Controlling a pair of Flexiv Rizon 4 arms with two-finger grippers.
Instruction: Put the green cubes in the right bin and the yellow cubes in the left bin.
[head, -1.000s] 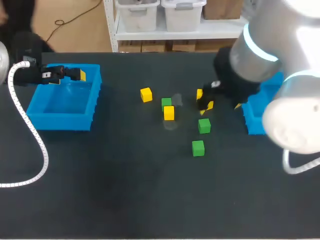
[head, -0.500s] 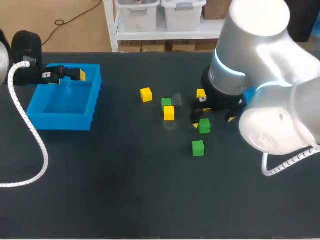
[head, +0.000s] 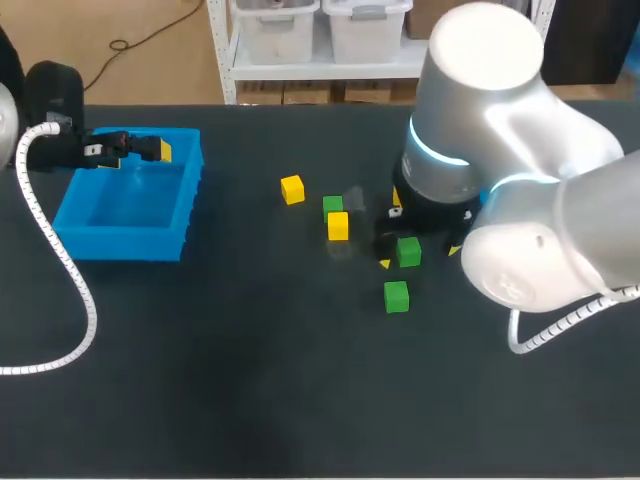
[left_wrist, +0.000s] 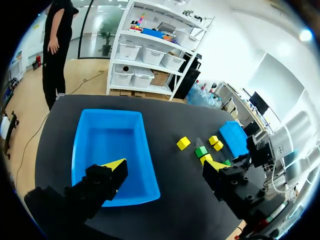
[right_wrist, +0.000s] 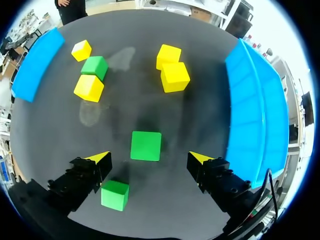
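green cube (right_wrist: 145, 145) under wide-spread right gripper (right_wrist: 149, 158)

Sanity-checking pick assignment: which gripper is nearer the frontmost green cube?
Right. The right gripper hangs open just behind the frontmost green cube, over the next green cube; the left gripper is far off over the left bin.

Three green and four yellow cubes sit flat on the dark surface (head: 250, 350) between two blue open-top bins. One green cube (head: 408, 251) is mid-cluster, and a second green cube (head: 396, 296) is apart at its 6 o'clock. A third green cube (head: 333, 206) is just beside a yellow cube (head: 338, 225) at its 6. A lone yellow cube (head: 292, 189) lies at their 10 o'clock. The yellow pair (right_wrist: 175, 76) touch each other near the right bin (right_wrist: 255, 110). The left bin (head: 190, 200) is well apart at 9 o'clock.
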